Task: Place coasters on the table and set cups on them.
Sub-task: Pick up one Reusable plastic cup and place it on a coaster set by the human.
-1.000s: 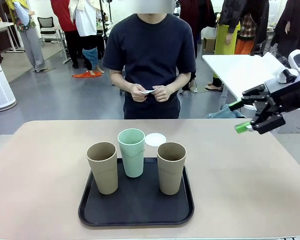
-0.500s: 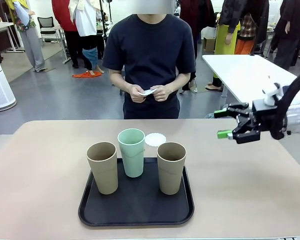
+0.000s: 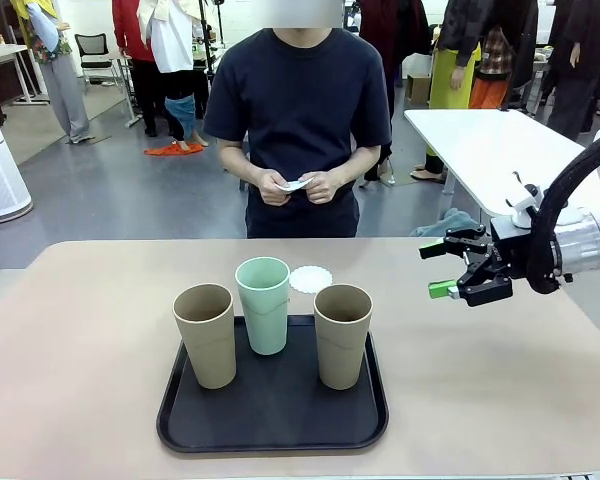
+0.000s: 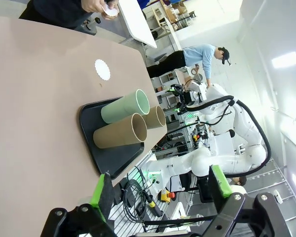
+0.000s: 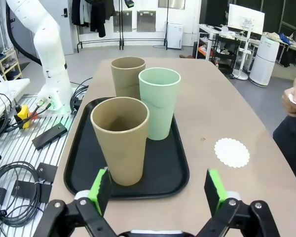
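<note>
The right gripper (image 3: 436, 269) hangs with its green-padded fingers (image 5: 99, 189) spread wide and nothing between them, pointing level across the table (image 3: 80, 330) toward the tray (image 3: 280, 428). Seen from the gap in the wrist view, the nearest tan cup (image 5: 119, 140) stands at about 11 o'clock, the mint cup (image 5: 159, 102) at 12 behind it, and the other tan cup (image 5: 128, 74) beyond. In the front view that nearest cup lies at roughly 8 o'clock from the fingertips, near but apart. All three cups stand upright on the black tray, long axis vertical, so fingers that open sideways over the table look suited to a grip round a cup's wall. One coaster (image 3: 311, 279) lies flat on the bare table just past the tray's far edge, at 9 o'clock from the gripper in the front view. The person's hands (image 3: 300, 185) hold something thin and white, probably more coasters. The left gripper (image 4: 160, 186), also wide and empty, is well apart from the cups, so I judge the right arm the nearer
</note>
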`<state>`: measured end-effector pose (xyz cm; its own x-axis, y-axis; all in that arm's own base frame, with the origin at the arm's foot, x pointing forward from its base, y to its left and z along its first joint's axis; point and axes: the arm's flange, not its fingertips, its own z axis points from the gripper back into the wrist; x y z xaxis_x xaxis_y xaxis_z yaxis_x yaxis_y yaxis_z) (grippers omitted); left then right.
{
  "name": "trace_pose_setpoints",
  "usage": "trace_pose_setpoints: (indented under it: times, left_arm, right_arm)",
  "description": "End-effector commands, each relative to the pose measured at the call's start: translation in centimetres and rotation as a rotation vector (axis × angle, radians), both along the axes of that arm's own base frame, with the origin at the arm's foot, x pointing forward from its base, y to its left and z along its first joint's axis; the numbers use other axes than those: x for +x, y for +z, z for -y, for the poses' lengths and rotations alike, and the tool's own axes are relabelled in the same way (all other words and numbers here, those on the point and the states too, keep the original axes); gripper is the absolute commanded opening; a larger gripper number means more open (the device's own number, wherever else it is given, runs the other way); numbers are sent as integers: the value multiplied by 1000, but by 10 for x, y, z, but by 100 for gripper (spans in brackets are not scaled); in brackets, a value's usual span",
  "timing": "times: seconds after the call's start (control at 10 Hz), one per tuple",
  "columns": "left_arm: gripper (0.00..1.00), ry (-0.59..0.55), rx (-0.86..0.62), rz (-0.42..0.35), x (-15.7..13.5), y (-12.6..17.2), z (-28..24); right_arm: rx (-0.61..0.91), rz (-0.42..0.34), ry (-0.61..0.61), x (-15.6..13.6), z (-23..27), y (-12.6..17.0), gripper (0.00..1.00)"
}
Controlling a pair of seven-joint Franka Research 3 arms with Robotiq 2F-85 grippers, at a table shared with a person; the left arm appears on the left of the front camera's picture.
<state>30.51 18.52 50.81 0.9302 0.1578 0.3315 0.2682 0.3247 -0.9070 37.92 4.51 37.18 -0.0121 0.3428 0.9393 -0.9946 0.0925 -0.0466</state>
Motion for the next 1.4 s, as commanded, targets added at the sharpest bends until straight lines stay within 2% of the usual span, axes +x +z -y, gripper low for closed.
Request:
trace_pose_setpoints:
  times: [0.0,0.5,1.0,1.3]
  left_arm:
    - [100,1,-16,6,-1,2,-1]
    - [100,1,-16,6,-1,2,-1]
    - [100,1,-16,6,-1,2,-1]
    - [100,1,-16,6,-1,2,-1]
  right_arm:
    - [21,-6,-5,1,-1,-3,100]
    - [0,-5,0,0,1,-1,100]
    - [48,-21,54,-14,-30,-41,100]
    - [110,-51,102,-10,-36,-60,100]
